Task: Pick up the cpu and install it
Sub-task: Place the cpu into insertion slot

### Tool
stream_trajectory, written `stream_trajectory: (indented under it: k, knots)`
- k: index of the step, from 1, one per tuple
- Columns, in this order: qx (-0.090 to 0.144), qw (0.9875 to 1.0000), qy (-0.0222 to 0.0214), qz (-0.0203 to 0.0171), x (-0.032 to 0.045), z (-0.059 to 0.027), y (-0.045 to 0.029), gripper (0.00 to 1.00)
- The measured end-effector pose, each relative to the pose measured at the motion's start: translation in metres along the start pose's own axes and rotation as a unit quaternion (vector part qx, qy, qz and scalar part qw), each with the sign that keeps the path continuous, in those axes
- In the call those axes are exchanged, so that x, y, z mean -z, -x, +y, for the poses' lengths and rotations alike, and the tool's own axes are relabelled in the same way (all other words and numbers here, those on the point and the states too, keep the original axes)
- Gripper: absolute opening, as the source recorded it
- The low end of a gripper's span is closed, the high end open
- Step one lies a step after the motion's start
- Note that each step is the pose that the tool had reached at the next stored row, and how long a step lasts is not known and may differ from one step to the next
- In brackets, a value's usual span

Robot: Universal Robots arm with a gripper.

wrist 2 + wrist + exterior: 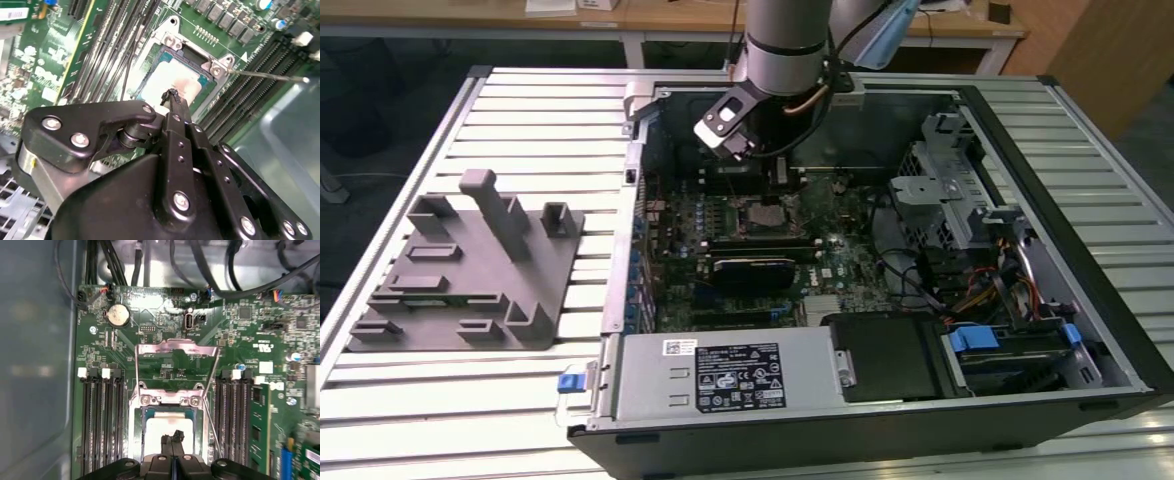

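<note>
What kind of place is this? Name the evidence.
Probably a lab or workshop bench for computer assembly: an open black computer case lies on a pale slatted metal table, a grey plastic fixture with upright posts beside it, wooden desks behind.

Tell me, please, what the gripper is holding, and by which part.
Nothing, it seems: the gripper has its jaws shut together over the pale silvery square cpu, which lies in its open socket; contact cannot be told.

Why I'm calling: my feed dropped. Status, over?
Gripper shut, tips just over cpu. Cpu lying in socket, load plate up. No obstruction seen.
</note>
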State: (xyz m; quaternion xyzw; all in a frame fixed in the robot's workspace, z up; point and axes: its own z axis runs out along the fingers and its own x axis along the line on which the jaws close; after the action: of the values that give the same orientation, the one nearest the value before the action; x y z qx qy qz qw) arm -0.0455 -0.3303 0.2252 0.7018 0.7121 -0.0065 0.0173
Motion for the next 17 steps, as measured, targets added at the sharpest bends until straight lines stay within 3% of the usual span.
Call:
stream_trajectory:
  k: [12, 15, 17]
  knots:
    - [0.000, 1.0000, 0.0017, -0.0001, 0.0405, 0.0006, 0.0013, 0.11]
    - [0.000, 1.0000, 0.0019, 0.0000, 0.0472, 0.0007, 0.0015, 0.11]
    - [0.000, 1.0000, 0.0020, 0.0000, 0.0476, 0.0007, 0.0015, 0.11]
